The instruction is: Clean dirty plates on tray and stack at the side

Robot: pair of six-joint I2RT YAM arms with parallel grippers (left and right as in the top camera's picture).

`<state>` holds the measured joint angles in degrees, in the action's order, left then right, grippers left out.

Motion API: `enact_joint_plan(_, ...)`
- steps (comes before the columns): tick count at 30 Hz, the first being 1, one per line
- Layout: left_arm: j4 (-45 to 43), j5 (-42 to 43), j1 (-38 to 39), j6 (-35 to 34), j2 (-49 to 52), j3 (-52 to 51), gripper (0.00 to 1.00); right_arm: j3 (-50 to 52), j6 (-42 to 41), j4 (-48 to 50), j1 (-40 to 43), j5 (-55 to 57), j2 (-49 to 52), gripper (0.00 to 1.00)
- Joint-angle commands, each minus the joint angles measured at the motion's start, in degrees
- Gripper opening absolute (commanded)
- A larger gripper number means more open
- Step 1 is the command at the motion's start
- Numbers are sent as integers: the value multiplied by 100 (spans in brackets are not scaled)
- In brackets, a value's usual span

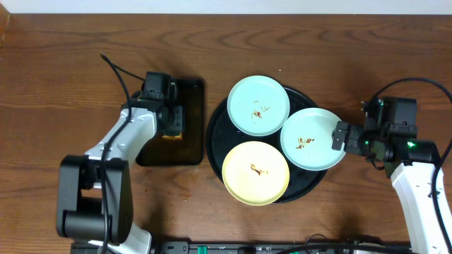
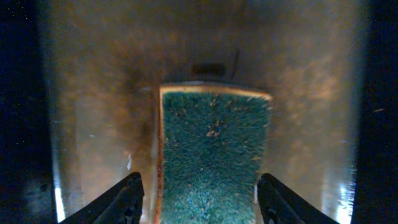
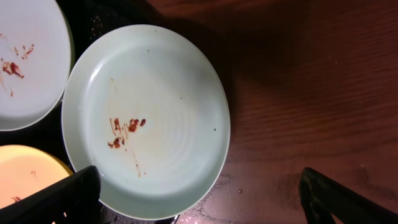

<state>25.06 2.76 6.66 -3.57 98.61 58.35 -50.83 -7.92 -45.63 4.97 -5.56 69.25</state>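
Overhead, pale yellow round plate (image 1: 256,172), two mint-green round plates (image 1: 258,106) on glossy black round tray (image 1: 214,134), right gripper (image 1: 339,136) spread wide at rim of rightmost plate (image 1: 311,138), left gripper (image 1: 171,121) part open astride green sponge (image 2: 214,149) on rectangular black tray (image 1: 191,152).

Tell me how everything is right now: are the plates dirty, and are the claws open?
Top mint plate: dirty, on the round tray.
Right mint plate: dirty, overhanging the tray's rim.
Yellow plate: dirty, on the tray.
Sponge: lying green side up in the small tray, not gripped.
Left claw: part open, a finger each side of the sponge.
Right claw: open, at the right mint plate's rim.
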Motion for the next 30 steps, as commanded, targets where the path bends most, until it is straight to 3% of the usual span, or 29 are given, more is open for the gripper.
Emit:
enact_joint_plan(1, 24, -81, 9, -31, -164, 155, 60, -101, -81, 0, 46, -33, -24, 99)
enact_joint_plan(30, 74, -68, 179, -144, 374, 107, 59, -101, -81, -2, 46, -33, -24, 99)
